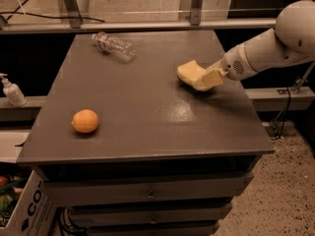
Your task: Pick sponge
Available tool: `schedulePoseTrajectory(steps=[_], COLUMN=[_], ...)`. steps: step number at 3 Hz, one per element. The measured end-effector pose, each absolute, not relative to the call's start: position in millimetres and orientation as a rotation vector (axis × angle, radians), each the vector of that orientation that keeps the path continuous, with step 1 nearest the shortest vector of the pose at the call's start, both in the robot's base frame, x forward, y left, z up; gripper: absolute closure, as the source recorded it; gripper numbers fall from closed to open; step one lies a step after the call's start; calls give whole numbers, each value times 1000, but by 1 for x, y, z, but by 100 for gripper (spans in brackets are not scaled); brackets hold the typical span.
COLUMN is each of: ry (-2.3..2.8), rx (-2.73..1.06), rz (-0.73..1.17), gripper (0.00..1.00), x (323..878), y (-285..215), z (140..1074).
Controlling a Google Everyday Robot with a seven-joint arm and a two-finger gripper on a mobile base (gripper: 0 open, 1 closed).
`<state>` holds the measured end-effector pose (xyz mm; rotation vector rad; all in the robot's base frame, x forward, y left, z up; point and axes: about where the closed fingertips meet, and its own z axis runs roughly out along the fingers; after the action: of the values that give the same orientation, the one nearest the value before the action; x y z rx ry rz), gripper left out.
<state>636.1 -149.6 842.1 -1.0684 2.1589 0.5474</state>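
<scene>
The pale yellow sponge (188, 71) is on the right half of the grey table (147, 102), tilted with its far edge raised. My gripper (201, 80) reaches in from the right on the white arm (266, 48), low over the table. Its pale yellow blocky pad (210, 77) lies against the sponge's right side and hides part of it. I cannot see whether the sponge is gripped or only touched. The round orange fruit (85, 121) lies near the table's front left corner, far from the gripper.
A clear plastic bottle (114, 46) lies on its side at the back left of the table. A soap dispenser (12, 90) stands on a ledge to the left. A cardboard box (24, 205) sits on the floor at the lower left. Drawers are below the tabletop.
</scene>
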Motion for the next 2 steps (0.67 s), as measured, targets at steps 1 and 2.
schedulePoseTrajectory(steps=[1, 2], ry=[2081, 2018], rx=[-1073, -1079], rz=[552, 567], gripper=[100, 100], x=[645, 649], y=[-145, -142], z=[880, 913])
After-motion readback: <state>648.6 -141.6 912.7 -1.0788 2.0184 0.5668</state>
